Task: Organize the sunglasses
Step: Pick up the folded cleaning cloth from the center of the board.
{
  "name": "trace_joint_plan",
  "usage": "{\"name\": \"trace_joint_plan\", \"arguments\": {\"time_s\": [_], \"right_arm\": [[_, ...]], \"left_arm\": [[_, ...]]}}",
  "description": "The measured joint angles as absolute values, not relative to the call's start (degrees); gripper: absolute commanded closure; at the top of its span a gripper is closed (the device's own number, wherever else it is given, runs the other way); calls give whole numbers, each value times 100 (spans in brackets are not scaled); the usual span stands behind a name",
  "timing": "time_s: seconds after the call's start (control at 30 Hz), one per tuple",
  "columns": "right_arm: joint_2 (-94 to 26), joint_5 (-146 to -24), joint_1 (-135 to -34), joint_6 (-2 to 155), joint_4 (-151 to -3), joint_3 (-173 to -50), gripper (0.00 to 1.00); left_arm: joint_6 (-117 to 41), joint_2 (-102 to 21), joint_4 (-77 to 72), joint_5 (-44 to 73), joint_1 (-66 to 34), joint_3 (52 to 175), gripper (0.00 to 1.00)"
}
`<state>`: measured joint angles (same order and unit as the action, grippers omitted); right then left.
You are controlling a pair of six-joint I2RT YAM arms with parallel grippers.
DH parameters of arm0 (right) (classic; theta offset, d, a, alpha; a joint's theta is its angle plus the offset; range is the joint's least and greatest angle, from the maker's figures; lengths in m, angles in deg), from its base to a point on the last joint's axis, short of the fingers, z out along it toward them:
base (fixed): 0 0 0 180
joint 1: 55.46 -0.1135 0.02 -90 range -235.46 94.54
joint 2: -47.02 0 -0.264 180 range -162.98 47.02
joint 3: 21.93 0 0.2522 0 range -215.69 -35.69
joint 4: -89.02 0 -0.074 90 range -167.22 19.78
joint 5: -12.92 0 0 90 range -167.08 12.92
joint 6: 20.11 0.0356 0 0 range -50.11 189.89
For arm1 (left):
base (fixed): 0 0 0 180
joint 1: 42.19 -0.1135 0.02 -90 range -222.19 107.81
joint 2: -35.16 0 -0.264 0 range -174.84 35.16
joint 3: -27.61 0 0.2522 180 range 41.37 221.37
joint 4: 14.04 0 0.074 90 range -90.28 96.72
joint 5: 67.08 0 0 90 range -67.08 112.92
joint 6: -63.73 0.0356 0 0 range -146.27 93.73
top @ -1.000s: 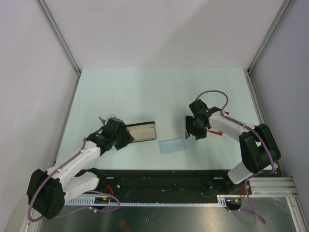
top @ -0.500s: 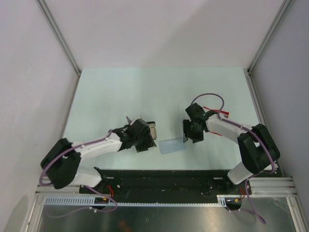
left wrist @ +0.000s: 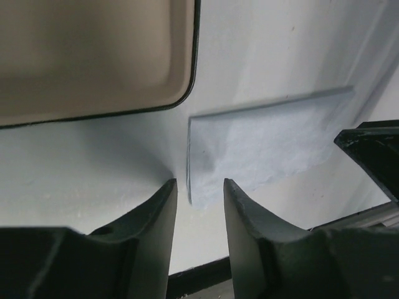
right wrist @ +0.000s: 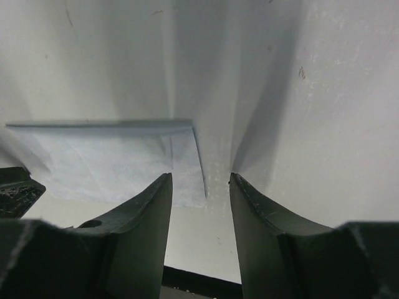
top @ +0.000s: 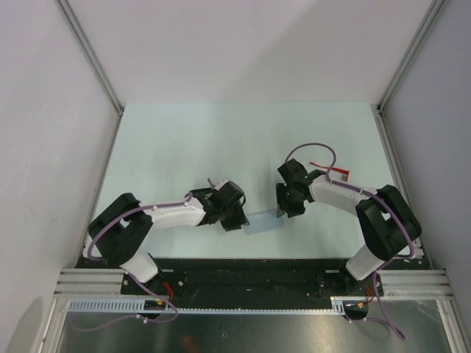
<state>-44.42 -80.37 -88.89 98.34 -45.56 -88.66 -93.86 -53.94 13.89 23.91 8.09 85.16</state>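
Observation:
Thin red parts of the sunglasses [top: 321, 165] show on the table behind my right arm; the rest is hidden by it. A grey-blue cloth [top: 263, 222] lies flat between the two grippers. My left gripper [top: 240, 218] is at its left end, open, and in the left wrist view the cloth's [left wrist: 262, 143] near corner lies between the fingertips [left wrist: 159, 205]. My right gripper [top: 282, 210] is at the right end, also open, with the cloth's [right wrist: 106, 159] corner edge between its fingers [right wrist: 156, 199]. Neither pinches the fabric.
The open case [left wrist: 93, 56], beige inside with a black rim, lies just beyond the left gripper [left wrist: 198, 187], close to the cloth. The black rail at the table's near edge [top: 257, 268] runs right below the cloth. Grey walls enclose the table.
My left arm swung right from the case to the cloth's left end. My right gripper slid down-left to the cloth's right end. Both pairs of jaws have narrowed.

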Motion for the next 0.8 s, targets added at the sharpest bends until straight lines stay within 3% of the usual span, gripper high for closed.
{"name": "trace_joint_plan", "arguments": {"time_s": [0.47,0.6,0.8], "right_arm": [[-4549,-8059,-8963,9788,-4764,-8788,65],[-4571,-8096,-8996,9771,-4829,-8788,66],[-4597,-8142,-9029,9768,-4897,-8790,63]], "left_arm": [[-9379,-5770,1232,2295,815,8769,75],[-9377,-5770,1269,2304,815,8767,74],[-9344,-5765,1254,2315,820,8767,59]]}}
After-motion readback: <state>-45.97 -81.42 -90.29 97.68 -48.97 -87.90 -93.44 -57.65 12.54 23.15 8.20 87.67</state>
